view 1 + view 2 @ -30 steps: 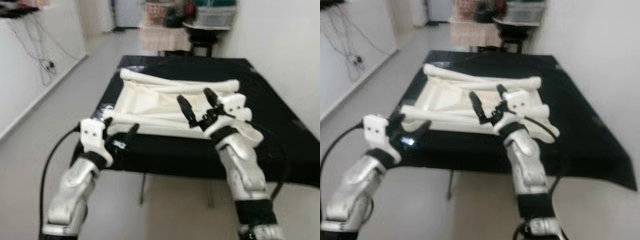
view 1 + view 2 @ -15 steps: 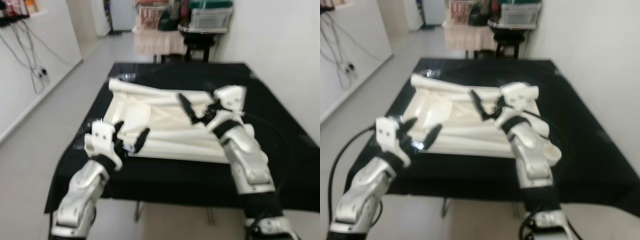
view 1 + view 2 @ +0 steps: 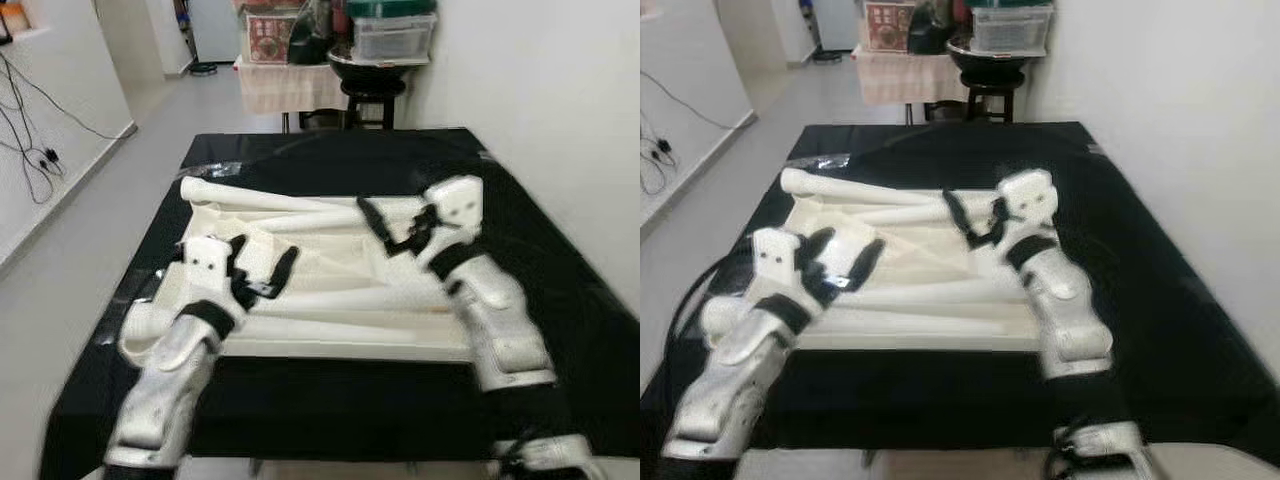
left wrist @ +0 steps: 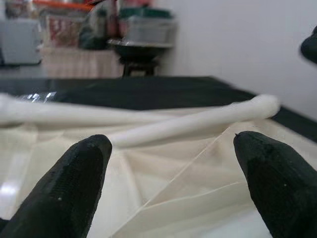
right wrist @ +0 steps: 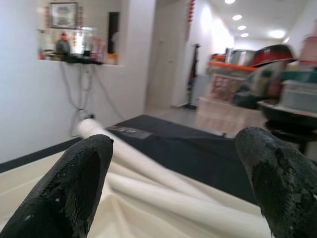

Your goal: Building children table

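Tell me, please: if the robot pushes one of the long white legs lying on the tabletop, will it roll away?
Probably yes: the white leg is round and long, so a sideways push could roll it. It looks rigid and smooth, maybe slippery. The cream tabletop beneath is ribbed, which may stop it. Both the left hand and the right hand are open above it.

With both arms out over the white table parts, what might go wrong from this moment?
The left tool and right tool hover open above loose white legs lying on the upturned tabletop; a careless descent may roll a leg off. The tabletop's near edge sits close to the black table edge, so a push towards the robot might slide it off.
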Tool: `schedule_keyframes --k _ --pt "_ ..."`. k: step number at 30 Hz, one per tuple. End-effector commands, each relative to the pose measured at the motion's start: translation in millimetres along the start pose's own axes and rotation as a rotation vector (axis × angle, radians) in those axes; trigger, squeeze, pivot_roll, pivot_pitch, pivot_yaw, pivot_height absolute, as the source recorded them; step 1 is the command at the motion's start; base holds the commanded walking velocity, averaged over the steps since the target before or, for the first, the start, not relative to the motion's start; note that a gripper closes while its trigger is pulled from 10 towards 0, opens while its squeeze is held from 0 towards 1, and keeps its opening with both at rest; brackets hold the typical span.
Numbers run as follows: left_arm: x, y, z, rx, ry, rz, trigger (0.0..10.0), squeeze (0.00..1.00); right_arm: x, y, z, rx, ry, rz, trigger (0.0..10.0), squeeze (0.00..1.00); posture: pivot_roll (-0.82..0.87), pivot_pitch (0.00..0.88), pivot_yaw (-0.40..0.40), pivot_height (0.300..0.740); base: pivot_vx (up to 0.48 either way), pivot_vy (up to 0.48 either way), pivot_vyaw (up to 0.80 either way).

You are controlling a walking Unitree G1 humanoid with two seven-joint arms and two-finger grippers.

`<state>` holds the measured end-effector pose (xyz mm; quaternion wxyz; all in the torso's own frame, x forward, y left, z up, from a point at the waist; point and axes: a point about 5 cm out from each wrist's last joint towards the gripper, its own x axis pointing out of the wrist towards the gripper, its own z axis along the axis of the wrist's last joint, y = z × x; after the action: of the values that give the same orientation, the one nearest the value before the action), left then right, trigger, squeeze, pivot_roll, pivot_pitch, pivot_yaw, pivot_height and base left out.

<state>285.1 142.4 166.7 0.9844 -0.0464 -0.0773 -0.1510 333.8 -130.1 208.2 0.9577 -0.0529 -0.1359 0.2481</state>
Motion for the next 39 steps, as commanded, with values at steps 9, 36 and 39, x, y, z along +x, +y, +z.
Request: schedule_keyframes --k 9,36,39 --pt "-2.5 0.3 -5.6 -0.039 0.028 0.022 10.0 0.00 -6.5 -1.1 -4.1 -0.035 0.034 0.025 10.0 0.00 -0.04 0.000 -0.030 0.740 0.000 -0.357 0.00" --pt "-8.4 -11.2 -15.3 -0.097 0.058 -0.033 0.0 0.00 -17.8 -13.2 -20.5 -0.339 0.345 0.228 10.0 0.00 -0.03 0.000 -0.016 0.740 0.000 0.000 0.00" --pt "-10.7 -17.8 -18.4 -0.099 0.079 -0.076 0.0 0.00 -22.0 -24.3 -16.5 -0.458 0.426 0.303 10.0 0.00 -0.03 0.000 -0.020 0.740 0.000 0.000 0.00"
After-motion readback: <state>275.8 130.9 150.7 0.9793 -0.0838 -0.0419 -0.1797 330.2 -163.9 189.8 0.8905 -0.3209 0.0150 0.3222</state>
